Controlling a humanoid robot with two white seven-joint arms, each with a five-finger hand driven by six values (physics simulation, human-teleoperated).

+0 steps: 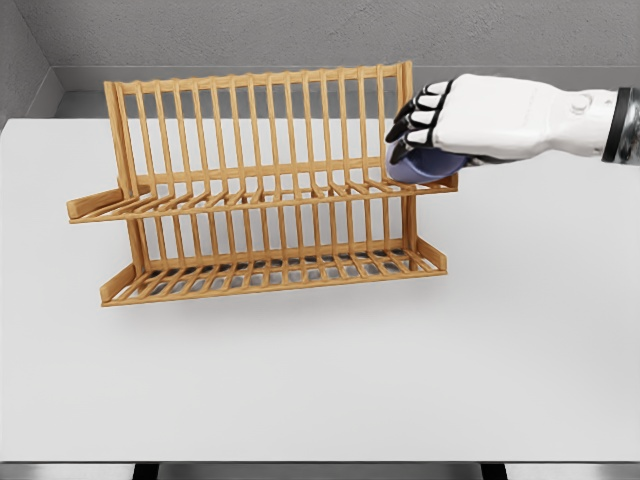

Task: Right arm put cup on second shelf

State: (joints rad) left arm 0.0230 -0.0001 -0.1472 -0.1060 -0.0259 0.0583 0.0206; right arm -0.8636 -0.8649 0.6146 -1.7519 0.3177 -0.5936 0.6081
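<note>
Right hand [440, 125] grips the blue cup [425, 165], fingers curled over it; cup sits at the right end of the rack's [260, 190] upper shelf.

White counter [300, 390] w/ wooden two-tier dish rack [262, 190] standing directly on it, center-left, toward the back. Blue cup [425, 166] sits at right end of rack's upper shelf [250, 200].
</note>
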